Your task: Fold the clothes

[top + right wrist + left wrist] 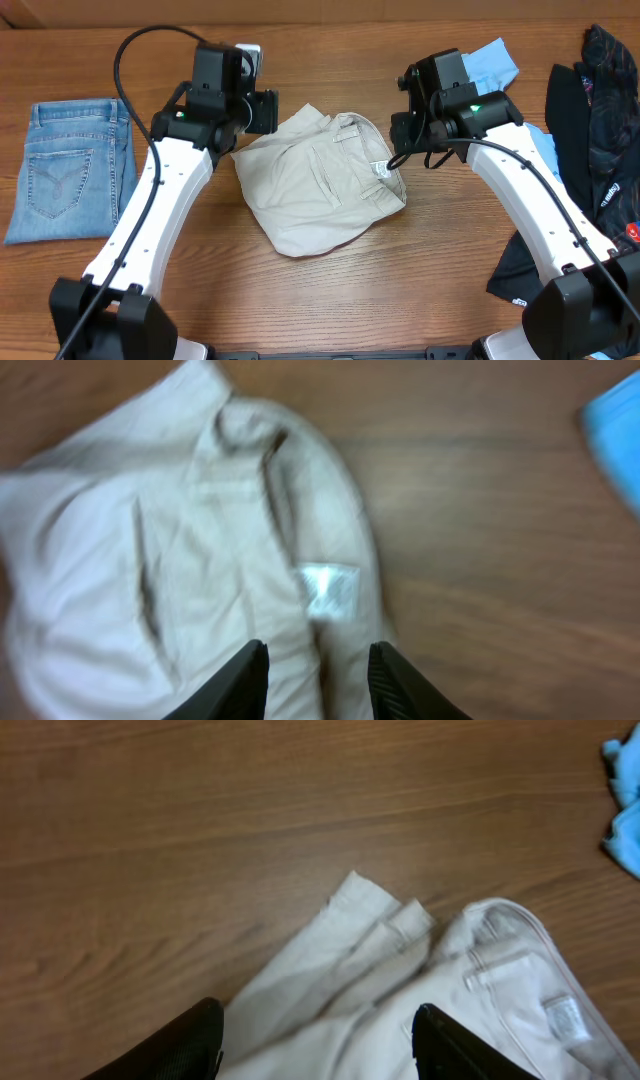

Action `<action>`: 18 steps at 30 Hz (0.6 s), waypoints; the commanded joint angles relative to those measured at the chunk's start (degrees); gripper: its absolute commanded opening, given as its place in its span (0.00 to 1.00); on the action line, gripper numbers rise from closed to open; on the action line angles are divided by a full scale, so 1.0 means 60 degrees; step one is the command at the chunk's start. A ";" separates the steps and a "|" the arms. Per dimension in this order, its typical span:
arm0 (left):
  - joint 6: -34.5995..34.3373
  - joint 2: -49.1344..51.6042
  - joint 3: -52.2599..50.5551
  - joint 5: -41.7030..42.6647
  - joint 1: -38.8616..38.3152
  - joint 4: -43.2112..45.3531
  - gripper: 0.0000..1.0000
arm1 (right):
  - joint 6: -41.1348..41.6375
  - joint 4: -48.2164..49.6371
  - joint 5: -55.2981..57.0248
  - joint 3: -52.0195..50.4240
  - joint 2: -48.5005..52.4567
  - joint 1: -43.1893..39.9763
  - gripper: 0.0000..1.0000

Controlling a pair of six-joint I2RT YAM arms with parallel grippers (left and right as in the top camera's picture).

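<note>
Khaki shorts (320,180): lay crumpled at the middle of the table (330,300), waistband toward the far right side, white inner label (328,588) showing at that edge.
Shorts to left end effector (318,1016): the far-left corner of the cloth lay under it; a folded hem poked out just beyond the fingertips.
Shorts to right end effector (318,652): the waistband and label lay directly under it, the label just ahead of the gap between the fingers.
Left end effector: jaws spread wide, with nothing clamped between them.
Right end effector: jaws parted more narrowly, gripping nothing; whether the tips touched the cloth could not be told from the blurred view.
Light-blue shirt (490,65): far right, behind the right arm.
Black garments (595,130): heaped along the right edge.
Folded jeans (70,170): flat at the left, well apart from the shorts.
</note>
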 commanded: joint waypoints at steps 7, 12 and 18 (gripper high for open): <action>0.0674 0.2663 -0.0062 -0.0146 0.0026 0.0423 0.60 | -0.0364 -0.0142 -0.2477 -0.1490 0.0393 0.0251 0.36; 0.0674 0.3606 -0.0062 -0.0189 0.0080 -0.0375 0.59 | -0.0659 0.0510 -0.2743 -0.2448 0.0408 0.0525 0.36; 0.0375 0.4138 -0.0066 -0.0175 0.0076 -0.1942 0.47 | -0.0656 0.1800 -0.2412 -0.3544 0.0947 0.0525 0.36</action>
